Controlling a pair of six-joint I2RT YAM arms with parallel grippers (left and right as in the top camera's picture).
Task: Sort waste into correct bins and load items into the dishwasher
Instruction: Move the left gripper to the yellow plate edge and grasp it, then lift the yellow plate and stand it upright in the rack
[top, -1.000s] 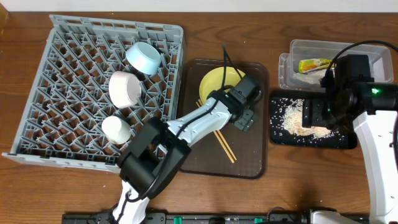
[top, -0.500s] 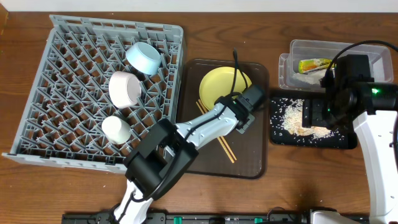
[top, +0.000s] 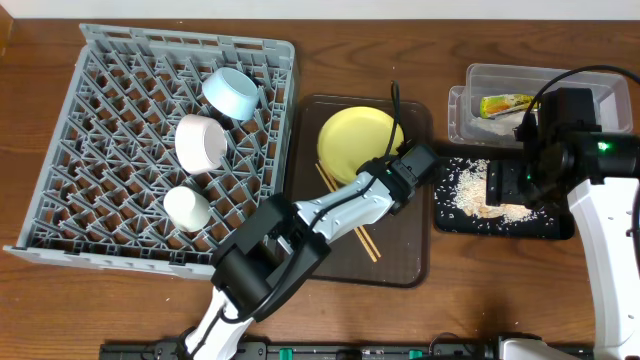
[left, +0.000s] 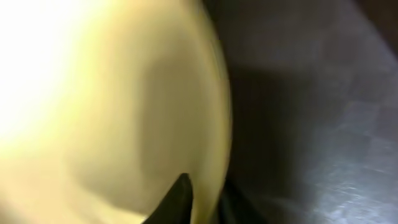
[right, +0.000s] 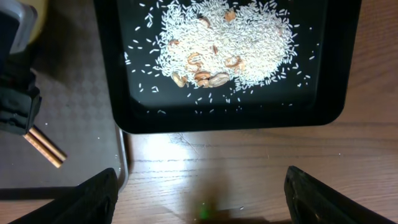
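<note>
Plate (top: 358, 140) lies flat on brown serving tray (top: 400, 255), just left of the left gripper (left: 205, 200). We think its right rim sits between the jaws, but blur hides whether they grip. Right gripper (right: 199, 199), jaws wide, hangs over black tray (right: 339, 74), farther off.

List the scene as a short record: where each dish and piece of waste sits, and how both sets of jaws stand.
dish rack: holds light-blue bowl, white bowl, white cup
brown tray: holds yellow plate and chopsticks
clear tub: holds snack wrapper
black tray: holds rice and scraps
left jaws: at the plate's rim; nearly shut
right jaws: open, empty, by the black tray
</note>
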